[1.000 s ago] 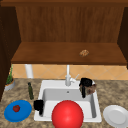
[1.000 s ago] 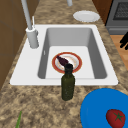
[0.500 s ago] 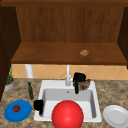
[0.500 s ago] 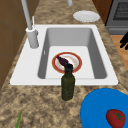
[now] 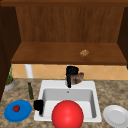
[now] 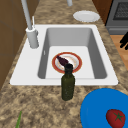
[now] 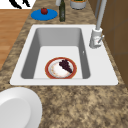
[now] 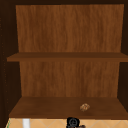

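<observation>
I've got R hand (image 5: 71, 72) up high, mid-frame in front view, fingers curled round sth brownish. L hand (image 5: 38, 105) hangs low at front-left, fingers pointing down; can't tell if they're open.

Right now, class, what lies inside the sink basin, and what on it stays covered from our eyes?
Inside the sink lies a red-rimmed plate with a dark purple piece of food on it. The food covers part of the plate's white centre, so what is beneath it cannot be seen.
</observation>
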Controlling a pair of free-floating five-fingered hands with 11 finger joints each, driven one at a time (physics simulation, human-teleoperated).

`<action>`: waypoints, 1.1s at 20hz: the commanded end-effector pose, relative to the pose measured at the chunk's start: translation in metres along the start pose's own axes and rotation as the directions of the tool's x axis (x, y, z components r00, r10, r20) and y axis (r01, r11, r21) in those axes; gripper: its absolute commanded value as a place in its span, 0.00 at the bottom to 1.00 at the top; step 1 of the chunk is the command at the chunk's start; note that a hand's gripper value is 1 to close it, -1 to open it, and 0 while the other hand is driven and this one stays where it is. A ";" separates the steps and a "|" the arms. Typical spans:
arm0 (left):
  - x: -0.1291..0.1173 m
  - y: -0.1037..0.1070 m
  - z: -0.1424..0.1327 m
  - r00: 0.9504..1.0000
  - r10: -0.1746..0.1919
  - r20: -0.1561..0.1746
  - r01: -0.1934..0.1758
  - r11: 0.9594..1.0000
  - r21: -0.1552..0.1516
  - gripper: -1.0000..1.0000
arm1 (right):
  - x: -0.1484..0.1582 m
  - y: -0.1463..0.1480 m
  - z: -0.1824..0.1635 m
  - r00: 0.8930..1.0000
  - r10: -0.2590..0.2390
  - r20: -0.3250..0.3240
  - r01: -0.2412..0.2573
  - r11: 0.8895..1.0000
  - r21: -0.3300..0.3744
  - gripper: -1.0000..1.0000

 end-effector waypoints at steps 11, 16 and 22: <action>0.000 0.000 0.000 1.000 0.000 0.000 0.000 1.000 0.000 0.50 | 0.046 -0.076 0.014 0.999 0.005 0.054 -0.003 0.999 -0.044 1.00; 0.000 0.000 0.000 1.000 0.000 0.000 0.000 1.000 0.000 0.50 | 0.054 -0.111 0.011 0.999 -0.008 0.051 0.010 0.999 -0.046 1.00; 0.000 0.000 0.000 1.000 0.000 0.000 0.000 1.000 0.000 0.50 | 0.066 -0.157 -0.019 0.999 -0.021 0.031 0.022 0.999 -0.027 1.00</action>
